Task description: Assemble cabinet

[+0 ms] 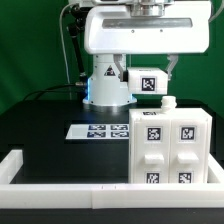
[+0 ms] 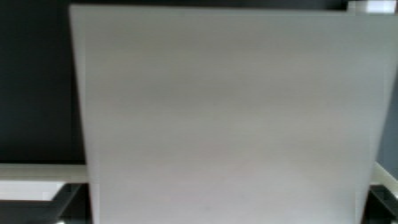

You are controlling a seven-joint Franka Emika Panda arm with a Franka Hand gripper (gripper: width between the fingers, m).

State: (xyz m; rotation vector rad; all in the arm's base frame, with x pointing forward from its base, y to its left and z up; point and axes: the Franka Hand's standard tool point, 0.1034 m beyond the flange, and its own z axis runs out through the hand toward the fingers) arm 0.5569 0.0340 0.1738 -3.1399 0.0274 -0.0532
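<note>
The cabinet (image 1: 168, 150) looks hard, light and slippery; hold its thin side walls. Up behind it, the gripper (image 1: 148, 74) pinches a white tagged piece (image 1: 148, 84).

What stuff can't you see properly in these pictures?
1. Wrist view: a blurry white panel fills it, hiding everything behind.
2. Exterior view: the arm is cut off by the top edge.
3. Exterior view: the cabinet hides its own back.
</note>
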